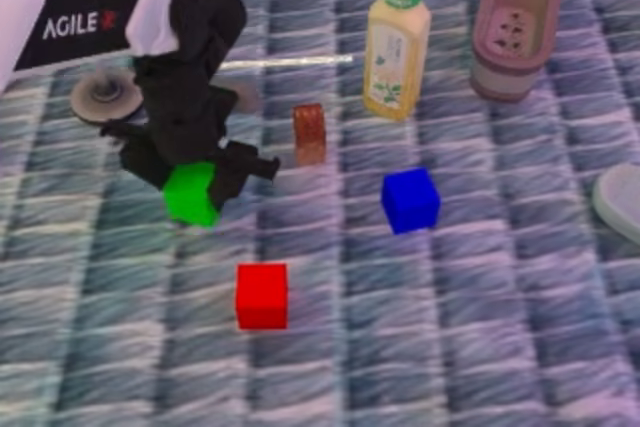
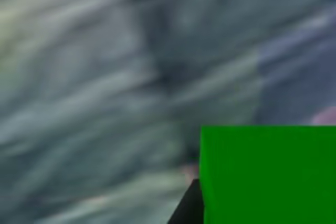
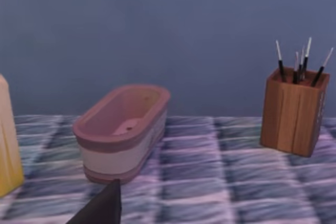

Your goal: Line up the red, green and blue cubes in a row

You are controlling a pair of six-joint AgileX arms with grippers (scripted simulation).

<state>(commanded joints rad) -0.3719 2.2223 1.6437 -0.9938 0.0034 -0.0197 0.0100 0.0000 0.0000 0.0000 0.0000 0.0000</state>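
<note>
The table (image 1: 470,347) wears a blue-grey woven cloth marked in a grid of squares. At the far left, the left arm's black gripper (image 1: 205,187) sits down over the green cube (image 1: 190,194), its fingers closed against the cube's sides. In the left wrist view the cube's flat glossy face fills the lower corner with a dark finger (image 2: 185,209) tight against its edge. The red cube (image 1: 262,295) lies nearer the front edge, apart from the green one, with bare cloth all round it. Just behind and between them stands a narrow reddish-brown patterned block (image 1: 310,133), close beside the gripper. The blue cube (image 1: 410,199) rests right of centre, well clear of the others. Behind it rise a pale yellow tea bottle (image 1: 396,42) with a white cap and an oval pink planter (image 1: 514,31). The right wrist view adds a wooden brush holder (image 3: 293,110). The right gripper (image 3: 102,208) shows only a dark tip there; I cannot tell how its fingers stand.
</note>
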